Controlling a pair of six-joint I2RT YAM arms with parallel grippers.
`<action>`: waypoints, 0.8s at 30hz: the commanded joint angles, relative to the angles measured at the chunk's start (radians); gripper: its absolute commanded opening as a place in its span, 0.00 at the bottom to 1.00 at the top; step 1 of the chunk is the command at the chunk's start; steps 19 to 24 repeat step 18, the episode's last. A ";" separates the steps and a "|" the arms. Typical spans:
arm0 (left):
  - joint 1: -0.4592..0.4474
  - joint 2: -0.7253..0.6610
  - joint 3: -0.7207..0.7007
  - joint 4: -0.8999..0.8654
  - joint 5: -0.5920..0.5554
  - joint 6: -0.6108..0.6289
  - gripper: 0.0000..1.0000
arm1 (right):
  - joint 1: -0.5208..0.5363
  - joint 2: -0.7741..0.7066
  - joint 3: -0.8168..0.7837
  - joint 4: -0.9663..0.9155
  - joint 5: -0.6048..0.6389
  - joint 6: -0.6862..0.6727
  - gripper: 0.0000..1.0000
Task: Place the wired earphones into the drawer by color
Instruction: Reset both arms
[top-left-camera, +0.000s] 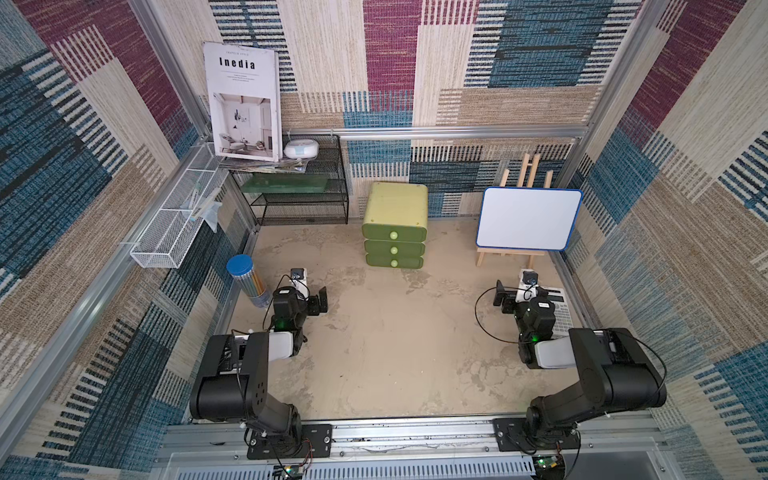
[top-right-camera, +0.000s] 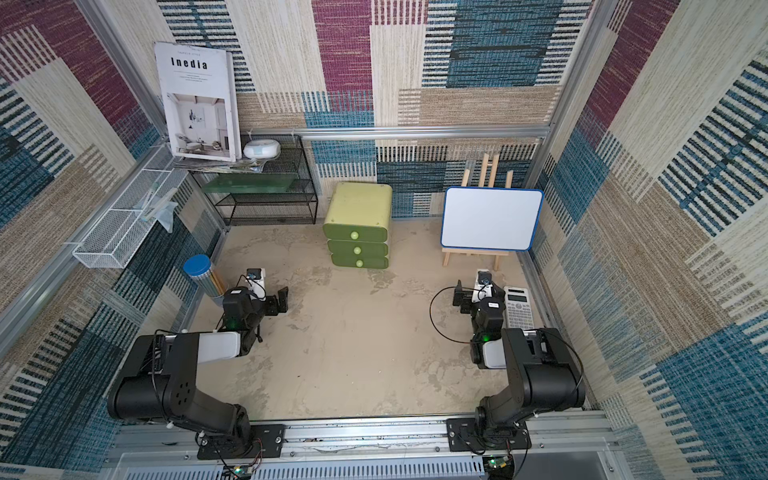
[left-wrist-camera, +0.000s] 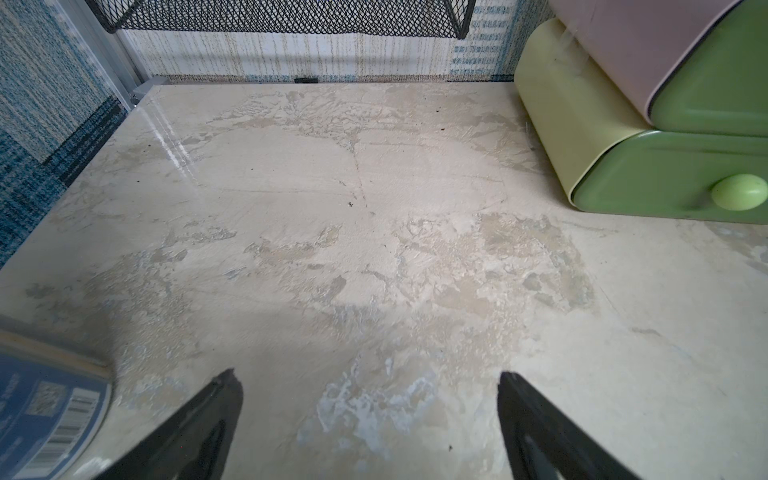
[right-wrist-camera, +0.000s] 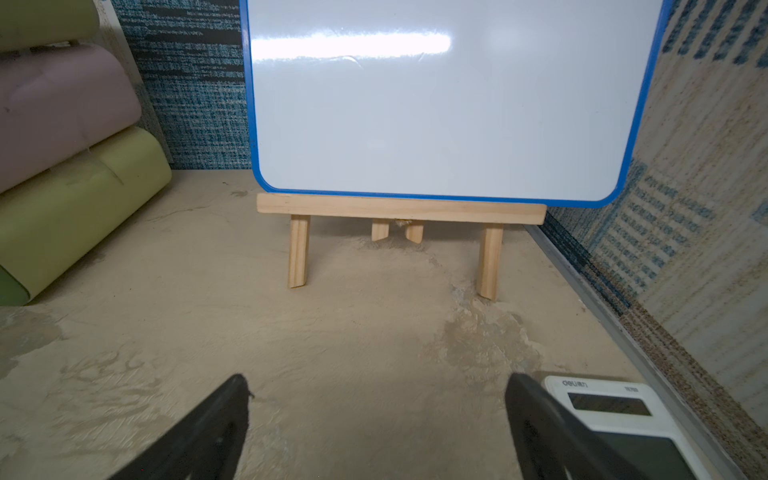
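The left tool (left-wrist-camera: 368, 376) hangs low over the mottled beige counter (left-wrist-camera: 374, 257), its two black fingers (left-wrist-camera: 216, 411) spread wide with nothing between them. The right tool (right-wrist-camera: 376, 378) is just as wide and just as empty. Ahead of the left tool, toward the right tool's side, stands the green plastic three-drawer chest (top-left-camera: 395, 226). All three drawers are pushed shut behind pale round knobs (top-left-camera: 393, 236), so their contents are hidden. Where the wired earphones lie cannot be told from these views. Just beside the left tool, on its outer side, is a clear cylinder tub with a blue lid (top-left-camera: 245, 280), filled with thin coloured sticks. Farther ahead of that tool, a black wire-mesh shelf (top-left-camera: 299, 203) carries a flat green board (top-left-camera: 286, 183) on its middle level, with a white magazine (top-left-camera: 243, 104) and a round white device (top-left-camera: 300, 148) on top. Outward of it, a white mesh basket (top-left-camera: 166, 241) on the wall holds pale, clear items I cannot identify. Straight ahead of the right tool stands a blue-framed whiteboard (right-wrist-camera: 449, 104) on a small wooden easel (right-wrist-camera: 399, 210). A white calculator (right-wrist-camera: 611, 411) lies on the counter just beside that tool's outer finger.
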 joint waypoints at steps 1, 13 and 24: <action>0.001 -0.002 0.002 0.017 0.000 -0.008 0.99 | 0.001 -0.003 0.001 0.030 -0.004 0.007 0.99; 0.001 -0.003 0.002 0.017 0.000 -0.008 0.99 | -0.007 0.008 0.023 0.004 -0.028 0.012 0.99; 0.000 -0.003 0.002 0.017 0.000 -0.008 0.99 | -0.027 -0.004 0.014 0.004 -0.073 0.010 0.99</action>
